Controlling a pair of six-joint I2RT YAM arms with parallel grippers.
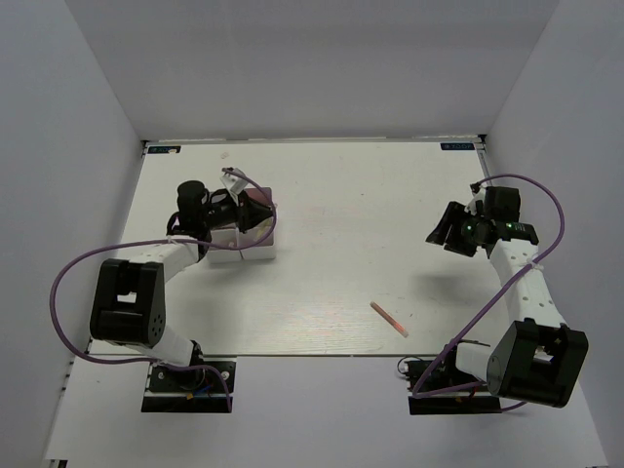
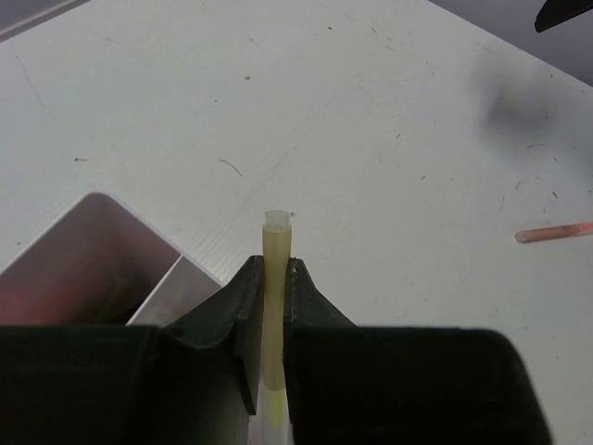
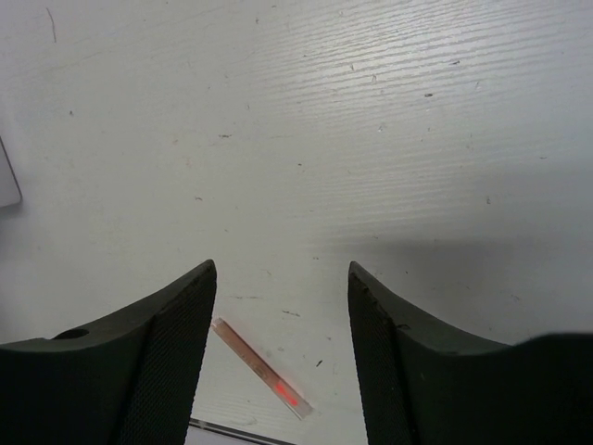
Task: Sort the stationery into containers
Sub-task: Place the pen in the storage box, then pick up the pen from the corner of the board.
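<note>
Top external view: left gripper (image 1: 255,207) poised over the white divided tray (image 1: 244,246) at the left of the table (image 1: 341,185). Right gripper (image 1: 441,232) hanging above bare tabletop at the right, well apart from the tray. Pinkish pencil (image 1: 389,319) lying flat near the front edge, between the two arms, touched by nothing.

Left wrist view: jaws drawn close on a yellowish pencil (image 2: 276,250), pinched along its shaft, with its end projecting beyond the fingertips (image 2: 246,287). Tray wall and one divider just below and to the left; pinkish pencil far off to the right.

Right wrist view: jaws spread wide, nothing between them. Pinkish pencil on the table beneath, nearer the left finger, not touching either.

Progress, as a judgement: late stage. No other loose stationery visible on the table, so probably sorted already. Not confirmable, since the tray's contents are mostly hidden under the left gripper.

Remaining: release of the yellowish pencil into a compartment, then pick-up and placing of the pinkish pencil, most likely by the right arm.
</note>
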